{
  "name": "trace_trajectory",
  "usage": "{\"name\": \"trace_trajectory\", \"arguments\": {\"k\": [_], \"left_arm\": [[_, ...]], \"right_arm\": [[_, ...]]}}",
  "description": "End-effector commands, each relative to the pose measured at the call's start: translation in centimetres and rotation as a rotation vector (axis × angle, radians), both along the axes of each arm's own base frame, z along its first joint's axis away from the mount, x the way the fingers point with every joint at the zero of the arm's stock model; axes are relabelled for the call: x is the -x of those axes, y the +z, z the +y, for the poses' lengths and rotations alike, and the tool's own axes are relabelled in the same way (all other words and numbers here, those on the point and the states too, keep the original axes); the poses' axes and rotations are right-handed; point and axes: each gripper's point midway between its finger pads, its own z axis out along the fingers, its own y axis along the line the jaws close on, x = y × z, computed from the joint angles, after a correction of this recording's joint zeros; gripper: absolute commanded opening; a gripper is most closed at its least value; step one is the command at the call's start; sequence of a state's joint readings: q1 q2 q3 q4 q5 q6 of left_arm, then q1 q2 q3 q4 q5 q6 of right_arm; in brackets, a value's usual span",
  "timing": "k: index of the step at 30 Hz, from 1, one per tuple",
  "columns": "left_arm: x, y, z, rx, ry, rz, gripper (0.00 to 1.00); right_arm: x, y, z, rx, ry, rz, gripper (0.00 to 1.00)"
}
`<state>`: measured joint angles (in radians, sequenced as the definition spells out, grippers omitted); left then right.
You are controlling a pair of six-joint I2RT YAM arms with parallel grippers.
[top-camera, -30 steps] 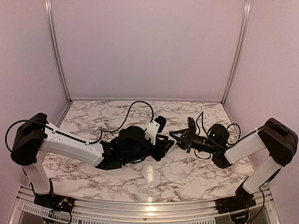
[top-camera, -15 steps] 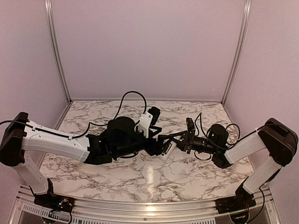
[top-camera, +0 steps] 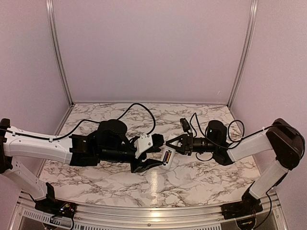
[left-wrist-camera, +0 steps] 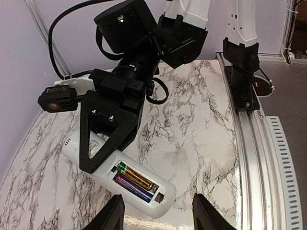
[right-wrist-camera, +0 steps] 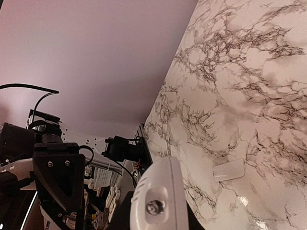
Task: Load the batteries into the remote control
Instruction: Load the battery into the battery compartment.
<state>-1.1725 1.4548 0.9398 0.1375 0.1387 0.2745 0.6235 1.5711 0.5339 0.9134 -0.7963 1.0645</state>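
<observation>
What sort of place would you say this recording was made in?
Probably a small robot test booth in a lab, not a home: a marble-patterned tabletop boxed in by plain lilac walls on metal posts, with two robot arms bolted to a metal rail at its near edge.

Left claw (left-wrist-camera: 160,215) parted, right claw (top-camera: 169,145) clamped

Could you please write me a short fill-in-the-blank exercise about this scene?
1. The right gripper is shut on the white ___.
2. Its open compartment holds ___ batteries.
3. The left gripper stands ___, holding nothing.
Missing words: remote control; two; open.
</observation>
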Motion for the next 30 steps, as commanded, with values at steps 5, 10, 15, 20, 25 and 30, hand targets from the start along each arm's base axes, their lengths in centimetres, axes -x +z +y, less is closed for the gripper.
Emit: {"name": "trace_trajectory", "arguments": {"k": [5, 10, 15, 20, 25, 30], "left_arm": [[1.1, -2.0, 0.5, -0.117, -0.116, -0.101, 0.41], [0.8, -2.5, 0.5, -0.133, -0.107, -0.103, 0.39], [0.3, -3.3, 0.2, -0.164, -0.088, -0.115, 0.39], [-0.4, -4.1, 0.0, -0.197, -0.063, -0.131, 0.32], [-0.7, -4.2, -0.1, -0.201, -0.053, -0.139, 0.31], [-0.7, -4.7, -0.1, -0.217, -0.056, -0.139, 0.31]], "right_arm": [[2.8, -1.0, 3.1, 0.061, 0.167, -0.036, 0.00], [3.2, -1.2, 3.8, 0.063, 0.192, -0.030, 0.00], [3.6, -1.2, 4.3, 0.065, 0.213, -0.031, 0.00], [3.8, -1.2, 4.6, 0.064, 0.229, -0.031, 0.00], [4.2, -1.1, 5.0, 0.067, 0.249, -0.035, 0.00], [4.4, -1.2, 5.2, 0.068, 0.254, -0.034, 0.00]]}}
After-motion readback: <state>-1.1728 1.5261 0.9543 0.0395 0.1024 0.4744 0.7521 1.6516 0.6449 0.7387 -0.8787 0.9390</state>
